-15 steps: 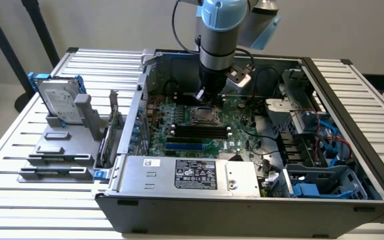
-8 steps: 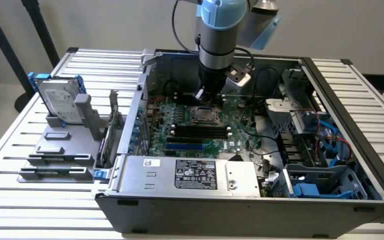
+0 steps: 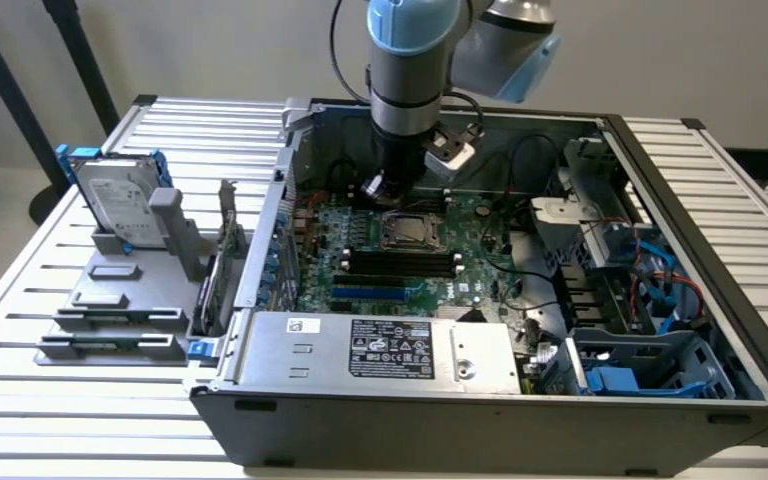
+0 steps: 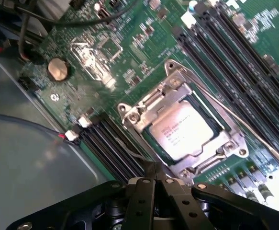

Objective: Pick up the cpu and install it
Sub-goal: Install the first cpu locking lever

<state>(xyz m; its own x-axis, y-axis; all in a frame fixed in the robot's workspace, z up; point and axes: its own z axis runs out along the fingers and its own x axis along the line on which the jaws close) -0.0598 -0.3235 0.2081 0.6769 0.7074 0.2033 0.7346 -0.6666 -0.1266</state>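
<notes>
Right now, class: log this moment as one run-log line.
end effector: shut, empty | cpu: seated in socket | position: above motherboard

no legible text on labels

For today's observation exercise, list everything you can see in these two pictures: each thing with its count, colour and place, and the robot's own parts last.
Computer case: one, dark grey, open on the slatted table.
Table: one, white slats.
Motherboard: one, green, inside the case.
Cpu: one, silver-grey, lying in its socket under the metal frame.
Coin battery: one, silver, on the motherboard.
Power supply: one, silver, along the case's near edge.
Hard drive: one, silver with blue bracket, upright in the grey holder at the exterior view's left.
Arm: one, grey and blue, above the case.
Gripper: one, black, shut, empty, just over the socket.
</notes>
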